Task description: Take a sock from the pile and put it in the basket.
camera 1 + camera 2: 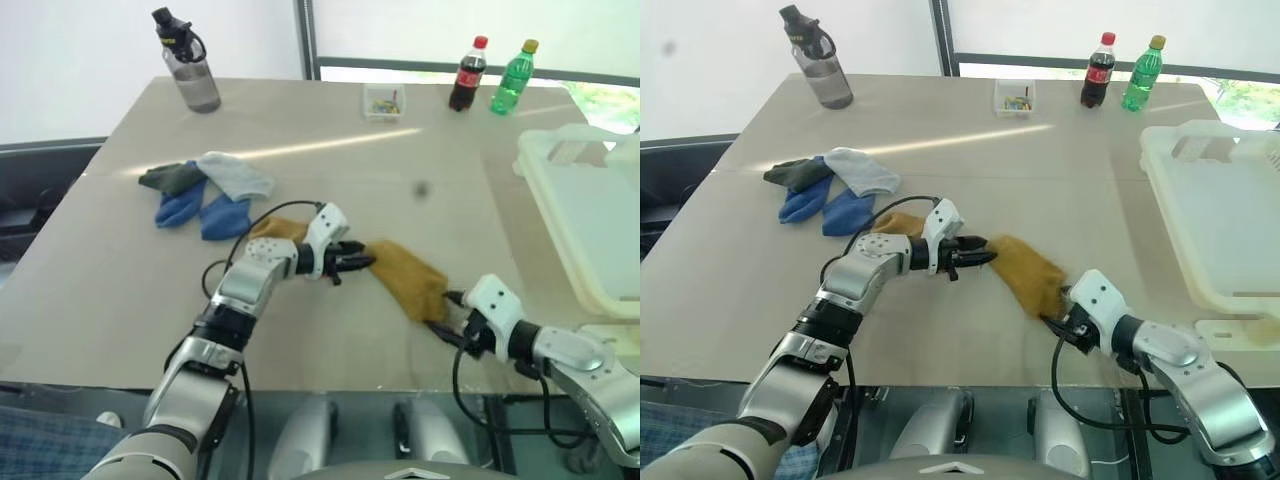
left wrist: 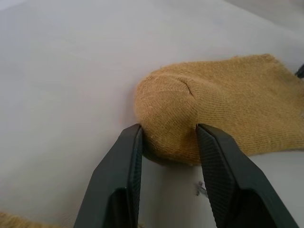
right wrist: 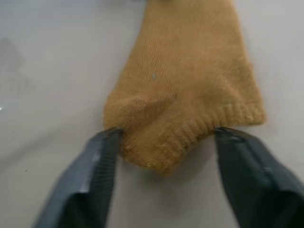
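A mustard-yellow sock point(image 1: 410, 280) lies flat on the table, between my two grippers. My left gripper point(image 1: 365, 262) is at its toe end; in the left wrist view the fingers point(image 2: 130, 156) press on both sides of the toe point(image 2: 171, 118). My right gripper point(image 1: 452, 318) is at the cuff end, jaws apart, with the ribbed cuff point(image 3: 190, 128) between them. A second yellow sock point(image 1: 275, 228) shows beside my left forearm. The pile point(image 1: 205, 190) of blue and grey socks lies further left. The whitish basket point(image 1: 590, 220) stands at the table's right edge.
At the back of the table stand a grey water bottle point(image 1: 190, 65), a small clear box point(image 1: 384, 102), a cola bottle point(image 1: 467, 75) and a green bottle point(image 1: 512, 78). The table's front edge runs just below my right gripper.
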{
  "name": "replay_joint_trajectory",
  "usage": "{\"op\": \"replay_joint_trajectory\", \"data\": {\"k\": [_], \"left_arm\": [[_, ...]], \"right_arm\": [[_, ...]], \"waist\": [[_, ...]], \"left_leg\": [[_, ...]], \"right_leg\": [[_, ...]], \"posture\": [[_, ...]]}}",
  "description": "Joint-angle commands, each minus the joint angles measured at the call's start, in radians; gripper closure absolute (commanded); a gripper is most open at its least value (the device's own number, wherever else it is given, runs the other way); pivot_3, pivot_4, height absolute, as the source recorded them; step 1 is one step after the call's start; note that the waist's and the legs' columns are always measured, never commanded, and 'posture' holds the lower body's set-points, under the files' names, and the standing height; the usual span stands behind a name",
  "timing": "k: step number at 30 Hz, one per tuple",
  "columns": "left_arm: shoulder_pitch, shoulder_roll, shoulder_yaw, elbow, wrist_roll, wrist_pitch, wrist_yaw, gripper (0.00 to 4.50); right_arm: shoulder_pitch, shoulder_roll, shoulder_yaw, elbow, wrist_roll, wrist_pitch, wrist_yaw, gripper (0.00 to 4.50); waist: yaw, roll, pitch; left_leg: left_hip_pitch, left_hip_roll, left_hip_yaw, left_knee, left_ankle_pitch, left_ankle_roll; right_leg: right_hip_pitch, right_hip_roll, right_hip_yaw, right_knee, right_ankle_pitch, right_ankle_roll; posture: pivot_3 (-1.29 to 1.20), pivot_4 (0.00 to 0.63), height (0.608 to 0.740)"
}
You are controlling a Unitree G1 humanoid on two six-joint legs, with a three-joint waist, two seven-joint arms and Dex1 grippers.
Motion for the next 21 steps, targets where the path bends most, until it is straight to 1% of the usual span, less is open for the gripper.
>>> {"op": "replay_joint_trajectory", "data": {"k": [1, 2, 3, 4, 5, 6, 8, 10, 13, 17, 21], "left_arm": [[0.001, 0.006, -0.039, 0.019, 0.025, 0.010, -0.050, 2.88], [0.001, 0.007, -0.038, 0.020, 0.026, 0.012, -0.058, 3.17], [0.003, 0.011, -0.040, 0.017, 0.027, 0.019, -0.066, 3.38], [0.008, 0.017, -0.040, 0.014, 0.029, 0.021, -0.073, 3.80], [0.014, 0.025, -0.042, 0.009, 0.032, 0.023, -0.081, 4.22], [0.022, 0.033, -0.042, -0.001, 0.032, 0.031, -0.087, 4.46], [0.036, 0.047, -0.036, -0.022, 0.028, 0.052, -0.090, 4.46], [0.061, 0.067, -0.020, -0.078, 0.001, 0.109, -0.099, 4.46], [0.121, 0.109, 0.014, -0.215, -0.063, 0.225, -0.104, 4.46], [0.214, 0.159, 0.098, -0.428, -0.173, 0.430, -0.046, 4.46], [0.282, 0.177, 0.143, -0.569, -0.223, 0.530, 0.029, 4.46]], "right_arm": [[-0.012, -0.007, -0.001, -0.018, -0.006, 0.015, -0.001, 3.14], [-0.015, -0.006, -0.001, -0.016, -0.007, 0.016, -0.001, 3.68], [-0.018, -0.004, -0.003, -0.013, -0.007, 0.019, -0.004, 4.00], [-0.022, -0.005, -0.003, -0.010, -0.013, 0.014, -0.006, 4.45], [-0.024, -0.006, -0.004, -0.006, -0.019, 0.013, -0.009, 4.50], [-0.028, -0.004, -0.007, -0.003, -0.026, 0.008, -0.014, 4.50], [-0.037, 0.005, -0.016, 0.003, -0.031, 0.004, -0.024, 4.50], [-0.050, 0.006, -0.023, 0.006, -0.038, -0.002, -0.030, 4.50], [-0.071, -0.020, -0.019, 0.017, -0.072, -0.035, -0.023, 4.50], [-0.125, -0.064, -0.019, 0.056, -0.112, -0.089, 0.010, 4.50], [-0.170, -0.068, -0.005, 0.107, -0.122, -0.122, 0.040, 4.50]], "waist": [[0.000, 0.000, 0.000], [0.000, 0.000, 0.000], [0.000, 0.000, 0.000], [0.000, 0.000, 0.000], [-0.001, 0.000, 0.000], [-0.001, 0.000, 0.000], [-0.003, 0.000, 0.000], [-0.012, 0.000, 0.000], [-0.023, 0.000, 0.000], [-0.023, 0.000, 0.000], [-0.017, 0.000, 0.000]], "left_leg": [[0.000, 0.000, 0.000, 0.000, 0.000, 0.000], [0.000, 0.000, 0.000, 0.000, 0.000, 0.000], [0.000, 0.000, 0.000, 0.000, 0.000, 0.000], [0.000, 0.000, 0.000, 0.000, 0.000, 0.000], [0.000, 0.000, 0.000, 0.000, 0.000, 0.000], [0.000, 0.000, 0.000, 0.000, 0.000, 0.000], [0.001, 0.000, 0.000, 0.000, 0.000, 0.000], [0.001, 0.000, 0.000, 0.000, 0.000, 0.000], [0.001, 0.001, 0.000, 0.000, 0.000, 0.000], [0.001, 0.002, 0.001, -0.001, 0.000, 0.000], [0.001, 0.002, 0.000, 0.000, 0.000, 0.000]], "right_leg": [[0.000, 0.000, 0.000, 0.000, 0.000, 0.000], [0.000, 0.000, 0.000, 0.000, 0.000, 0.000], [0.000, 0.000, 0.000, 0.000, 0.000, 0.000], [0.000, 0.000, 0.000, 0.000, 0.000, 0.000], [0.000, 0.000, 0.000, 0.000, 0.000, 0.000], [0.000, 0.000, 0.000, 0.000, 0.000, 0.000], [0.000, 0.000, 0.000, 0.000, 0.000, 0.000], [0.000, 0.000, 0.000, 0.000, 0.000, 0.000], [0.000, 0.000, 0.001, 0.000, 0.000, 0.000], [0.000, 0.000, 0.001, 0.001, 0.000, 0.000], [0.000, 0.001, 0.000, 0.001, 0.000, 0.000]], "posture": [[0.00, 0.150, 0.740], [0.00, 0.150, 0.740], [0.00, 0.150, 0.740], [0.00, 0.150, 0.740], [0.00, 0.150, 0.740], [0.00, 0.150, 0.740], [0.00, 0.150, 0.740], [0.00, 0.150, 0.740], [0.00, 0.150, 0.740], [0.00, 0.150, 0.740], [0.00, 0.150, 0.740]]}}
